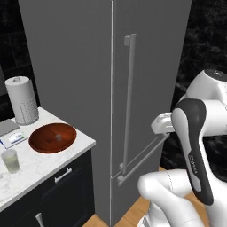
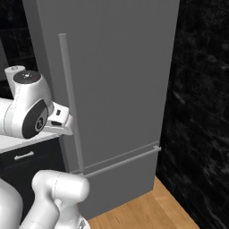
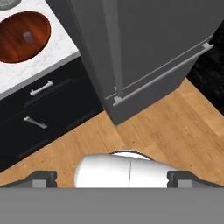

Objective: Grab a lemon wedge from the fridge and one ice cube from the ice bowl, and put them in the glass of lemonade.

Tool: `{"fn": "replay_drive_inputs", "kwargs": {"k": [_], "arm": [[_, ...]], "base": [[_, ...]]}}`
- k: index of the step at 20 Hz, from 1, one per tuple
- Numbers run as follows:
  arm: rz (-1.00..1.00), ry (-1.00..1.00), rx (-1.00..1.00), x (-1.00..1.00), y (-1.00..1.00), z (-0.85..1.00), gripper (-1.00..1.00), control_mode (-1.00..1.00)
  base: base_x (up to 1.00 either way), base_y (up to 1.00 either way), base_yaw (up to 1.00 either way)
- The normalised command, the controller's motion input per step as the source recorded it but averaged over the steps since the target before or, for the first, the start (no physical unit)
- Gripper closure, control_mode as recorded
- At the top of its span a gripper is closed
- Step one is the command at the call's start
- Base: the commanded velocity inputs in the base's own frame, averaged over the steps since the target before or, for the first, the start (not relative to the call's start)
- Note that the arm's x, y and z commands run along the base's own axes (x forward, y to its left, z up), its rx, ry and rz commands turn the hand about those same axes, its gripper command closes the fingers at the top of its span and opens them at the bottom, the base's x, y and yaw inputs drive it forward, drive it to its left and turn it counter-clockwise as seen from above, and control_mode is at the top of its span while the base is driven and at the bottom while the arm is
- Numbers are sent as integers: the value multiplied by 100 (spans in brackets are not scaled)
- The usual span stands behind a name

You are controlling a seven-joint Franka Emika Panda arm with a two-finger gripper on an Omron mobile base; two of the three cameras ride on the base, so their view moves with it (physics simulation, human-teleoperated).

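The fridge (image 1: 80,66) (image 2: 120,67) (image 3: 153,35) is a tall grey cabinet with its doors shut, so the lemon wedge is hidden. Its long vertical bar handle (image 1: 129,102) (image 2: 70,103) runs down the door. My gripper (image 1: 162,123) (image 2: 60,121) (image 3: 111,179) hovers just in front of that handle, pointing down at the floor, open and empty. On the white counter to the left sits the reddish-brown ice bowl (image 1: 44,139) (image 3: 13,39) with one ice cube (image 1: 58,137) (image 3: 27,36) in it. The glass of lemonade (image 1: 10,160) stands near the counter's front edge.
A paper towel roll (image 1: 21,101) stands behind the bowl, and a small flat device (image 1: 12,138) lies beside it. Dark cabinets with drawer pulls (image 3: 41,88) are under the counter (image 1: 40,166). A horizontal bar (image 1: 142,157) (image 2: 120,162) crosses the fridge's lower drawer. Wooden floor (image 3: 144,131) lies below, a black wall (image 2: 201,112) to the right.
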Motion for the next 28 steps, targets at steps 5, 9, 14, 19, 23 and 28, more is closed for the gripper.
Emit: {"fn": "replay_drive_inputs", "kwargs": {"k": [5, 9, 14, 19, 23, 28], "arm": [[-3, -24, 0, -1, 16, 9, -100, -100], [0, -31, 0, -2, 0, 22, -100, -100], [3, -4, 0, 49, 0, 74, -100, -100], [12, -2, 4, 84, 0, 55, -100, -100], [7, -10, 5, 70, 0, -6, -100, -100], [12, 10, 0, 98, 27, -22, -100, -100]], "base": [[0, 0, 0], [0, 0, 0], [0, 0, 0], [0, 0, 0], [0, 0, 0], [0, 0, 0]]}}
